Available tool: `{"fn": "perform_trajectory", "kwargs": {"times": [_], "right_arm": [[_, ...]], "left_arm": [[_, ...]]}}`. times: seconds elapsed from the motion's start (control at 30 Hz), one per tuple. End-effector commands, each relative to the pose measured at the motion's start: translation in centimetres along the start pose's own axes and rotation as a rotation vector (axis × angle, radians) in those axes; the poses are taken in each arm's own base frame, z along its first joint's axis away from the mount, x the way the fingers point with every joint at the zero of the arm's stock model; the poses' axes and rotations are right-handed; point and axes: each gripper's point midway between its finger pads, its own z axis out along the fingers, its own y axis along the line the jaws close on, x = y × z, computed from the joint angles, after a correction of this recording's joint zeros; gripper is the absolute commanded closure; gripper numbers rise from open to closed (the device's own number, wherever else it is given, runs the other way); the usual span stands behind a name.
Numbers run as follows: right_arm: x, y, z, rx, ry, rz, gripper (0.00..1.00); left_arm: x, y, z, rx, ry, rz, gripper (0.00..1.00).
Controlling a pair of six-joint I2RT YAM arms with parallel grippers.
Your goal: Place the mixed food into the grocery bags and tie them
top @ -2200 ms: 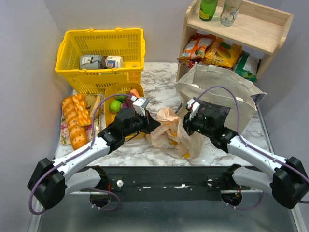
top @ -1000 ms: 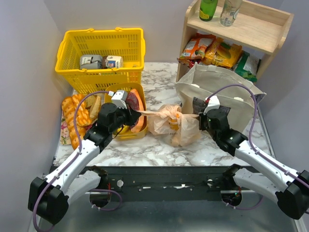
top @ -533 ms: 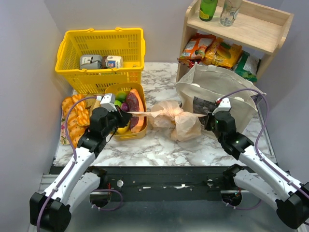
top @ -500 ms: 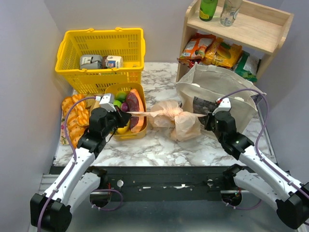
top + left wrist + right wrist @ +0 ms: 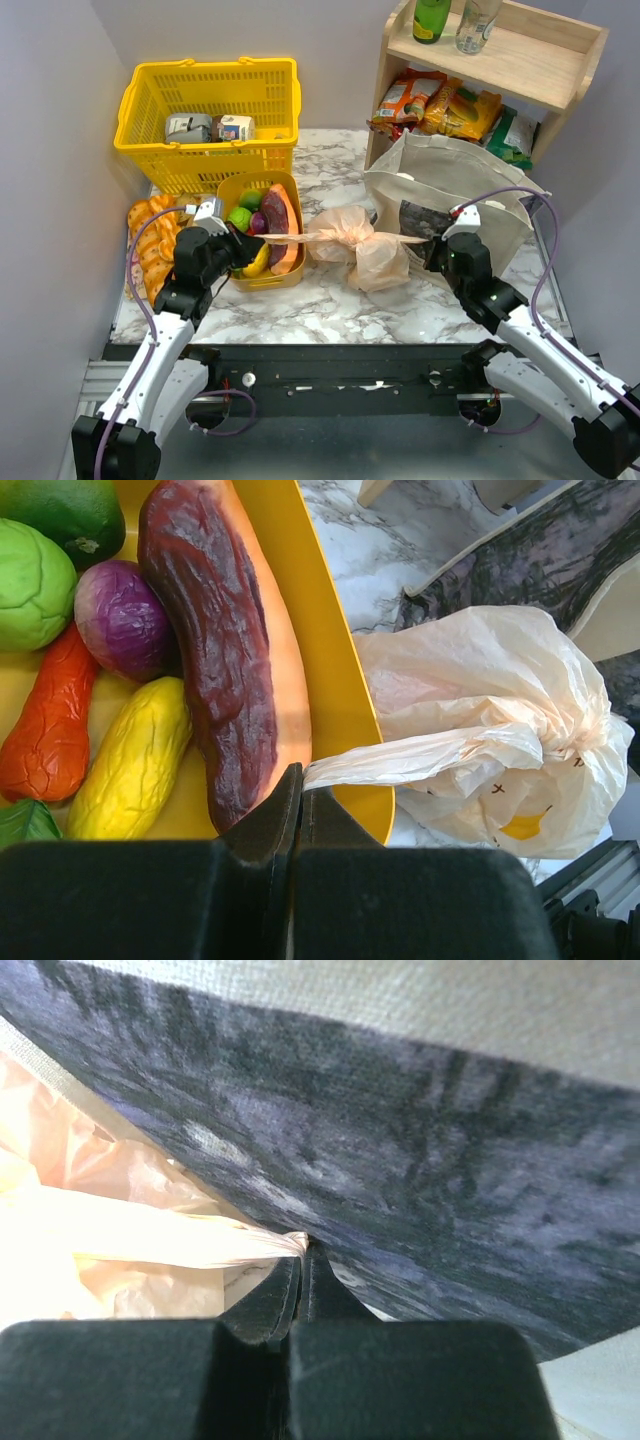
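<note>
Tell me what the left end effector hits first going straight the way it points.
Likely the red-brown slice in the yellow tray, just ahead of the left end effector; height unclear, it might clear it toward the peach bag.

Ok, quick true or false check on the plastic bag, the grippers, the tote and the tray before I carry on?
1. The left gripper and right gripper are each shut on a handle of the plastic bag. True.
2. The tote stands upright with its mouth open. True.
3. The plastic bag is inside the tote. False: it lies on the table, between the tray and the tote.
4. The tray is empty. False: it holds fruit and vegetables.
</note>
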Motion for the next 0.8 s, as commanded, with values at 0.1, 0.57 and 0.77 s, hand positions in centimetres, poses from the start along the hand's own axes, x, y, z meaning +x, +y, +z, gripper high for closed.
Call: {"fn": "perform_trajectory", "kwargs": {"times": [0.1, 0.57, 0.77], "right_arm": [[0.3, -7.0, -0.8, 0.319, -0.023, -0.043, 0.99], [0.2, -7.6, -1.0, 0.325, -0.03, -0.03, 0.99], [-1.0, -6.4, -1.2, 0.25, -0.047, -0.082, 0.99]], "left_arm": [[-2.4, 4.2, -0.9, -0.185, -0.124, -0.006, 1.0], [-2.8, 4.6, -1.1, -0.178, -0.138, -0.021, 1.0], [-3.7, 1.8, -1.1, -0.056, -0.134, 0.047, 1.0]]}}
